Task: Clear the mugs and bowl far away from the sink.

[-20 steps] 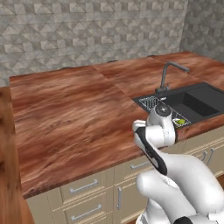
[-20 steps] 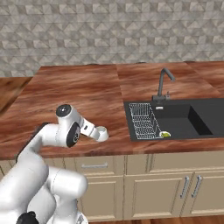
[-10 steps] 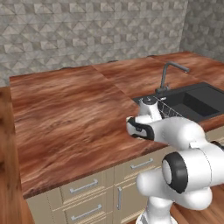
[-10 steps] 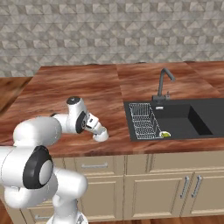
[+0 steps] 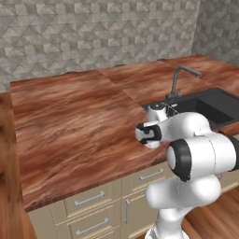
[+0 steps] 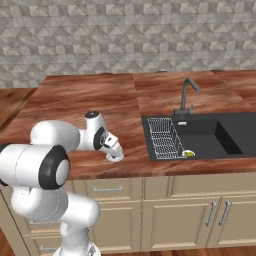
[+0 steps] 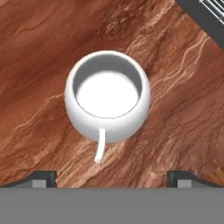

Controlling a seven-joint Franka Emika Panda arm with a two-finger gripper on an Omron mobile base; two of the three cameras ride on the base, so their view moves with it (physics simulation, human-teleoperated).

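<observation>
White mug (image 7: 107, 101): a squat glossy one, standing upright on the wooden counter (image 7: 39, 52), mouth up, nothing inside that I can see. Its thin handle points down toward the bottom of the hand view.

Gripper (image 7: 112, 177): tilted, just beside and above the mug and looking down on it at a slant. The two dark fingertips (image 7: 41, 177) stand wide apart, one to each side, released and touching nothing. The mug sits between their lines but clear of both.

Gripper from the base views: the hand (image 5: 150, 133) is low over the front part of the counter, near the edge above the drawers; from the other side it (image 6: 112, 149) points down at the wood.

Sink (image 6: 200, 136): a black basin set into the counter, to the right of the hand in the right base view, near but apart. A wire rack (image 6: 164, 138) lies in its left part, with something small and yellow-green (image 6: 188, 153) by the rack's corner.

Faucet (image 6: 187, 95): slim, grey, behind the basin.

Wall: grey patterned tile behind the counter.
</observation>
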